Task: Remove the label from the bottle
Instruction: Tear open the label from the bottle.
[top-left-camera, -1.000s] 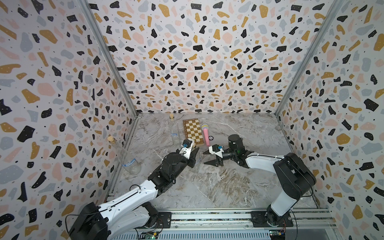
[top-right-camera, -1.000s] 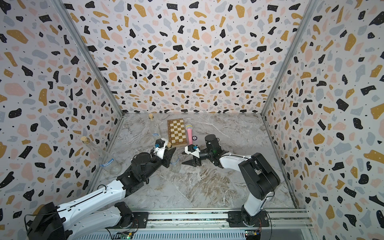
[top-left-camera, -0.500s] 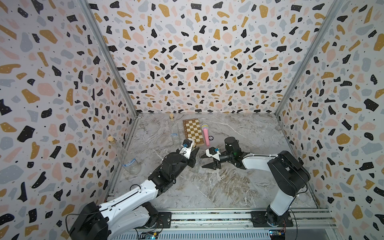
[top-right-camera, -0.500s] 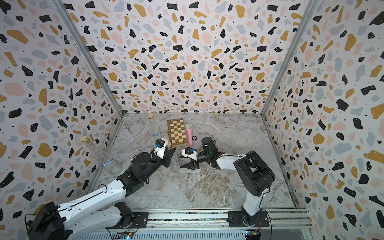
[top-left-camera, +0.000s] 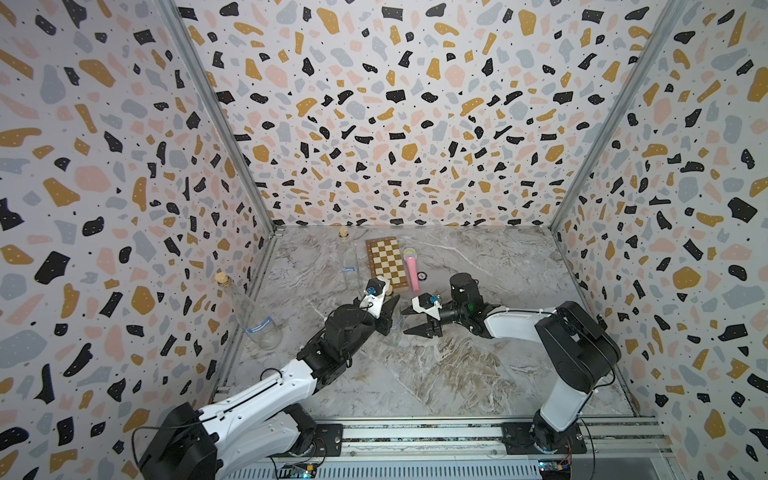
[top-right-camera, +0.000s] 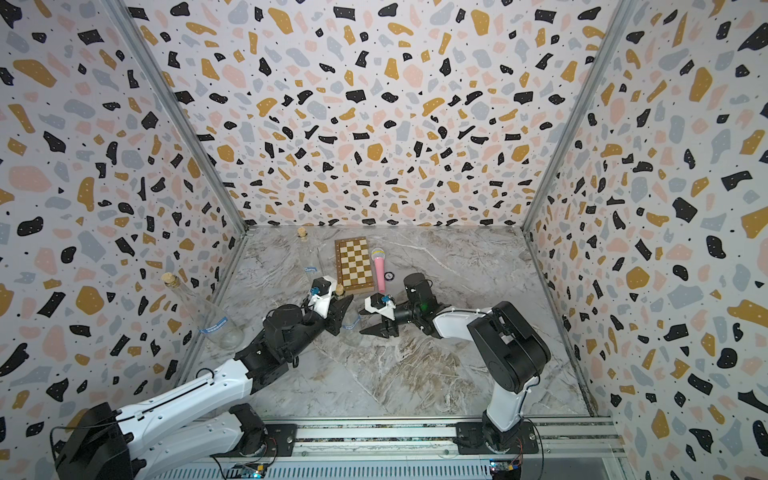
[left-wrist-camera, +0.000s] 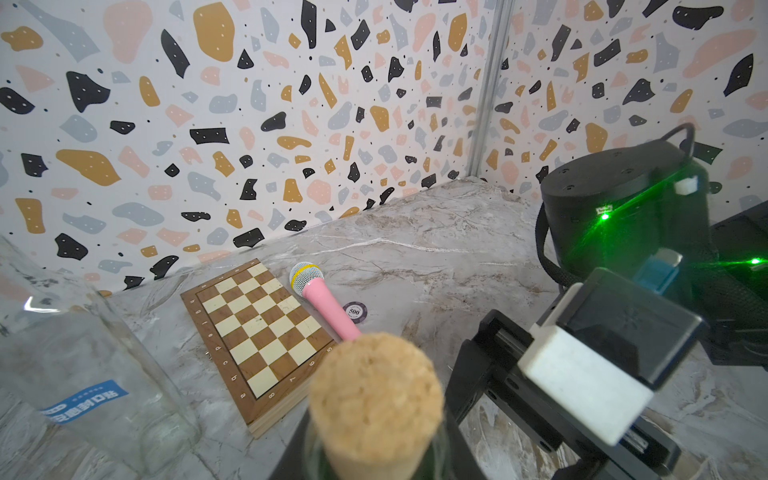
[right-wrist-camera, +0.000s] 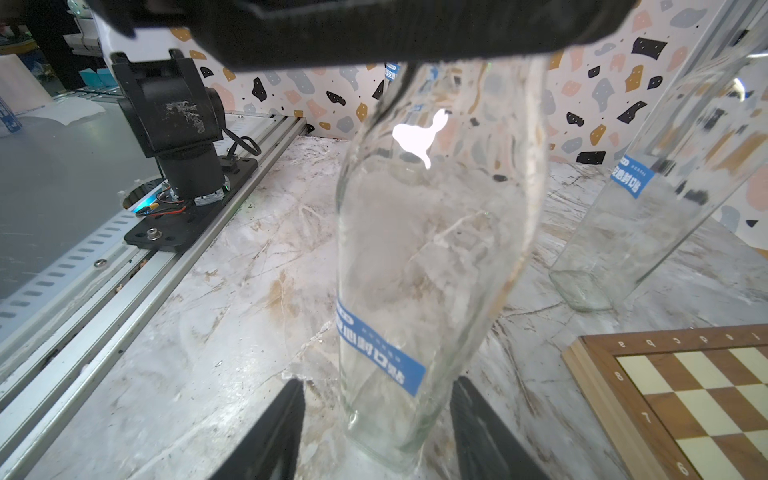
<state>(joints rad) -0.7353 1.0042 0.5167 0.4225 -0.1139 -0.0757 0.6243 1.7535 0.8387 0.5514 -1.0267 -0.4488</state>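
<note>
A clear glass bottle (right-wrist-camera: 432, 249) with a cork (left-wrist-camera: 376, 390) stands on the marble table, its cork visible in both top views (top-left-camera: 389, 291) (top-right-camera: 340, 289). A blue label (right-wrist-camera: 380, 357) runs round its lower body. My left gripper (top-left-camera: 388, 309) (left-wrist-camera: 376, 465) is shut on the bottle's neck just under the cork. My right gripper (top-left-camera: 409, 322) (right-wrist-camera: 378, 382) is open, about halfway up the bottle. Its black fingers (right-wrist-camera: 278, 432) stop just short of the glass.
Two more corked clear bottles with blue labels stand at the left wall (top-left-camera: 249, 311) and further back (top-left-camera: 349, 266). A chessboard (top-left-camera: 386, 262), a pink microphone (top-left-camera: 412, 270) and a poker chip (top-left-camera: 422, 275) lie behind the grippers. The arms' rail (top-left-camera: 415, 432) runs along the front.
My right gripper has moved down a little, closer to the bottle. The left arm and the bottle have stayed put.
</note>
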